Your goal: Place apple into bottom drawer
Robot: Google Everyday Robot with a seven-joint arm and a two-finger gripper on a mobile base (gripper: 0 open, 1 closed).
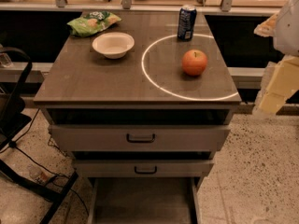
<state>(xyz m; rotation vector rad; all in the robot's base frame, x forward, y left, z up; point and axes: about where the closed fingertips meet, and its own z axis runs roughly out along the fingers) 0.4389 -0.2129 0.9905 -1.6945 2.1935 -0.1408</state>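
The round orange-red apple (194, 62) sits on the right part of the cabinet top (84, 78), inside a bright ring of light. The bottom drawer (142, 199) is pulled out below the two grey-fronted drawers, and the part of its flat grey floor that shows is bare. My gripper (274, 93) hangs at the right edge of the view. It is off the cabinet's right side, to the right of the apple and about level with it in the frame. It touches nothing, and part of it is cut off by the frame.
A white bowl (113, 44), a green snack bag (93, 22) and a blue soda can (187, 22) stand on the cabinet top. The top drawer (140, 137) and middle drawer (145, 168) stick out a little. A black stand and cables (18, 139) are at the left.
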